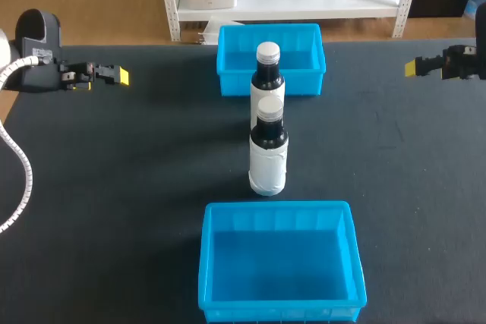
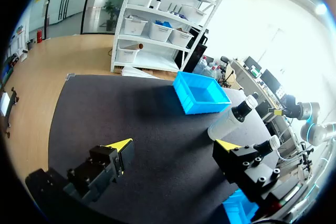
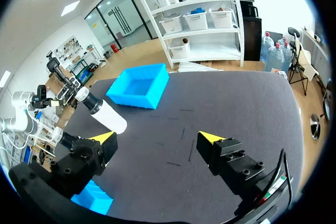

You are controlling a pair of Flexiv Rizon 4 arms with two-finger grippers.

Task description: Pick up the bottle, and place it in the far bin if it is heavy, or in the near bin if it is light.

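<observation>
Two upright bottles, nearer bottle (image 1: 268, 153) and farther bottle (image 1: 267, 73), wait in line between near bin (image 1: 277, 311) and far bin (image 1: 231, 83), the farther perhaps touching it, so picking is not begun and one arm must reach in; the wrist views show left gripper (image 2: 175, 144) and right gripper (image 3: 157, 137) spread wide, empty.

2 bottles (image 1: 268, 158) (image 1: 267, 75); 2 blue bins (image 1: 235, 85) (image 1: 209, 263); 2 yellow-tipped pincers (image 1: 121, 76) (image 1: 411, 67).
</observation>
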